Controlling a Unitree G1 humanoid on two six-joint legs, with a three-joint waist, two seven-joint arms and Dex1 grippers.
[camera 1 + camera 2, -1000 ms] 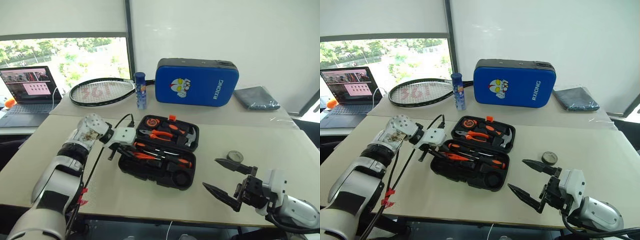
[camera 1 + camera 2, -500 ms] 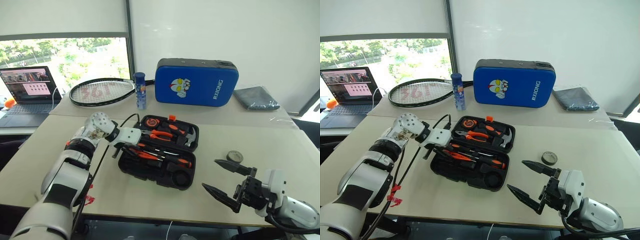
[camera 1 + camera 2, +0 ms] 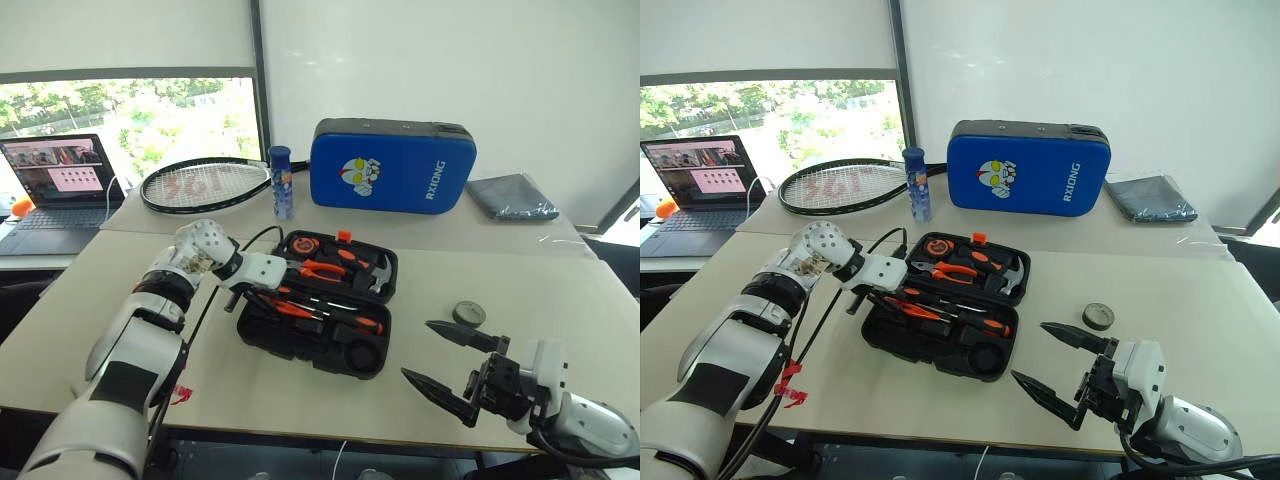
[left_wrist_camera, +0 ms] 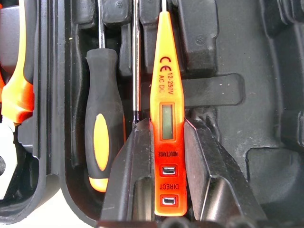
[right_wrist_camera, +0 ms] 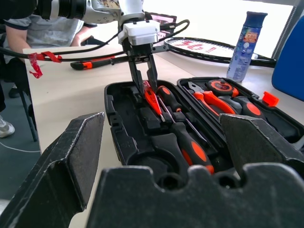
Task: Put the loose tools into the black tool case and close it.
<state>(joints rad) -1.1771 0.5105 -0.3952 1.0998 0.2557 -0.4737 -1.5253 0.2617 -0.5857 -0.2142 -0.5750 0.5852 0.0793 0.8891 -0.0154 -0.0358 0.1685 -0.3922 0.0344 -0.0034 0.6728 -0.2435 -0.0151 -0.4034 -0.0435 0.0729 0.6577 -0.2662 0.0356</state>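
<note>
- Left eye view: you see the black tool case [image 3: 318,315] lying open on the table [image 3: 560,290]. Your left end effector [image 3: 258,297] is down in the case's near half. Your right end effector [image 3: 445,365] hangs over the table's near edge, fingers wide apart and holding nothing. The small black tape roll [image 3: 468,313] lies on the table, near the case. The blue padded case [image 3: 392,166] behind reads "RXIONG".
- Left wrist view: your left end effector is clamped on the slim orange tester screwdriver [image 4: 164,95]. It reads "CE 12-250V AC DC", "INDUCTANCE" and "DIRECT". A screwdriver [image 4: 102,123] lies beside it.
- Right wrist view: an orange-and-black tool [image 5: 92,62] lies loose on the table beyond the case.
</note>
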